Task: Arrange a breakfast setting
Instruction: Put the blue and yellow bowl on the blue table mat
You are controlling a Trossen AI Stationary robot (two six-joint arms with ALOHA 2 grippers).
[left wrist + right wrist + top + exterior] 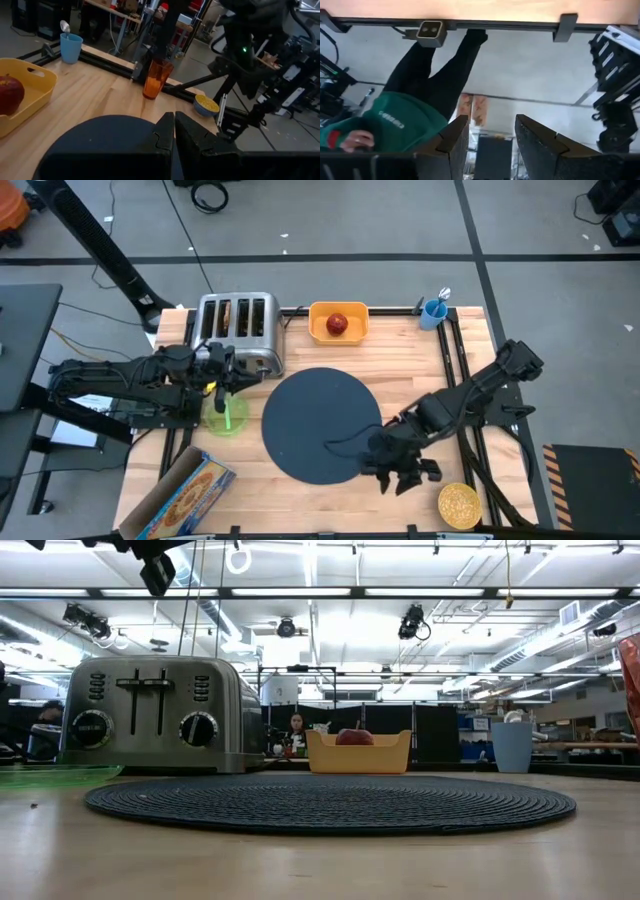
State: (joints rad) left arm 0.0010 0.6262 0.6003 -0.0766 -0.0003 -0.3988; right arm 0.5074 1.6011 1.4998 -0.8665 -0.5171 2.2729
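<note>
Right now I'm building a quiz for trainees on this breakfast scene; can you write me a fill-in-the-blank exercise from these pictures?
1. The red apple lies in the yellow ____.
2. The blue cup holds a ____.
3. The toaster has ____ slots.
4. The left pincer is shut; the right pincer is ____.

Missing words: tub; spoon; four; open

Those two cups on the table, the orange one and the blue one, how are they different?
The orange cup is see-through, while the blue cup is solid-coloured. The orange cup looks taller and more tapered than the blue cup. The blue cup holds a spoon, but nothing shows in the orange cup. Both stand upright on the right side of the wooden table.
</note>
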